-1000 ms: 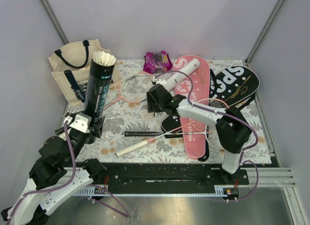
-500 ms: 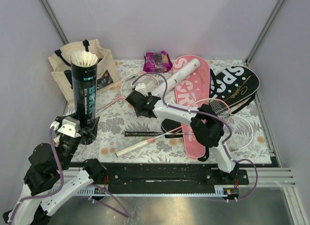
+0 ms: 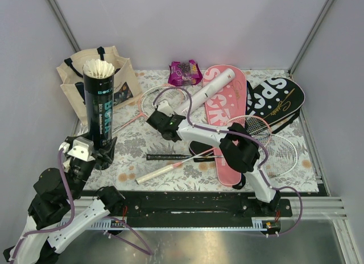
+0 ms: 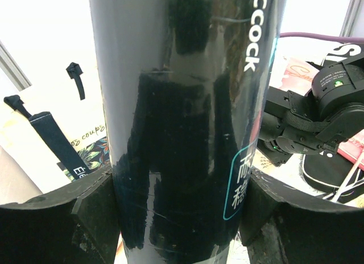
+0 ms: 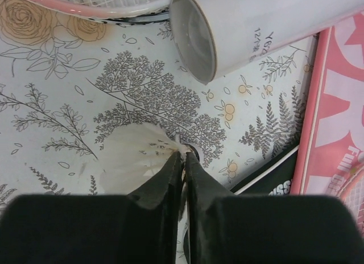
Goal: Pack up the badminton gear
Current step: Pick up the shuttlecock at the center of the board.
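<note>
Loose shuttlecock [image 5: 136, 159] on worktop, just beside white tube [image 5: 261, 25] mouth; right tool [image 5: 185, 161] pinching its feathers. Left tool [image 3: 94, 152] clamped round black tube [image 4: 182, 104], upright, well left of white tube. Step: collecting shuttlecock. Next, likely: lift gently, feed into a tube.

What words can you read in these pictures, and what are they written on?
"ccock", the end of a cut-off word: black shuttlecock tube.
Two Chinese signs, cut off: same tube.
"SPO": black racket cover.
"coups": cream tote bag.
Pink racket cover: big letters, partly hidden by the white tube.
White tube's small print: too small to read.
</note>
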Available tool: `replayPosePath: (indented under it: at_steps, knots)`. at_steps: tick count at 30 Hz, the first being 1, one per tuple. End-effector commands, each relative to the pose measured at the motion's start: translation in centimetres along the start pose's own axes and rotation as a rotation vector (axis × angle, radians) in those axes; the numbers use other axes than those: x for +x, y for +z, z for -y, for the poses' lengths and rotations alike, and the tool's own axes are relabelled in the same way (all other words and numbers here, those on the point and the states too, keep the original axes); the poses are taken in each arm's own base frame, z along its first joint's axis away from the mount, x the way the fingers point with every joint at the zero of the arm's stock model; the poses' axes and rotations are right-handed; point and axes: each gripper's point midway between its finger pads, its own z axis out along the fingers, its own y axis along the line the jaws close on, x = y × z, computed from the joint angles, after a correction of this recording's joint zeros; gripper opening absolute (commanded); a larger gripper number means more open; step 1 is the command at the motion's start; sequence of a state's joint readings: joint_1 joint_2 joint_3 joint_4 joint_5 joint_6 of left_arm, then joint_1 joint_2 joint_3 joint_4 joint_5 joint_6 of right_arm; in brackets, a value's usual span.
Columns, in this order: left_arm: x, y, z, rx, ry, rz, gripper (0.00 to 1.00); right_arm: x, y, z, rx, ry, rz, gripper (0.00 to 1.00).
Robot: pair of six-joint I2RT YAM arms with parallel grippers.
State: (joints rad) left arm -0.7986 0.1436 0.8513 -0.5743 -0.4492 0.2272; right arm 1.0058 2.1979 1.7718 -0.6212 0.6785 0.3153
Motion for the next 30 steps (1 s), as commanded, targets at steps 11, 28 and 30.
replayPosePath:
  at_steps: [11,28,30]
  knots:
    - [0.3,0.8,0.4,0.001,0.013,0.017,0.43,-6.0,-7.7,8.2,-0.097,0.203,0.183,0.00]
    - [6.5,3.4,7.6,0.328,0.227,-0.146,0.42,-15.4,-29.4,25.9,-0.685,0.489,0.686,0.00]
    - [7.4,3.6,8.4,0.374,0.256,-0.165,0.42,-15.9,-31.9,25.4,-0.814,0.479,0.716,0.00]
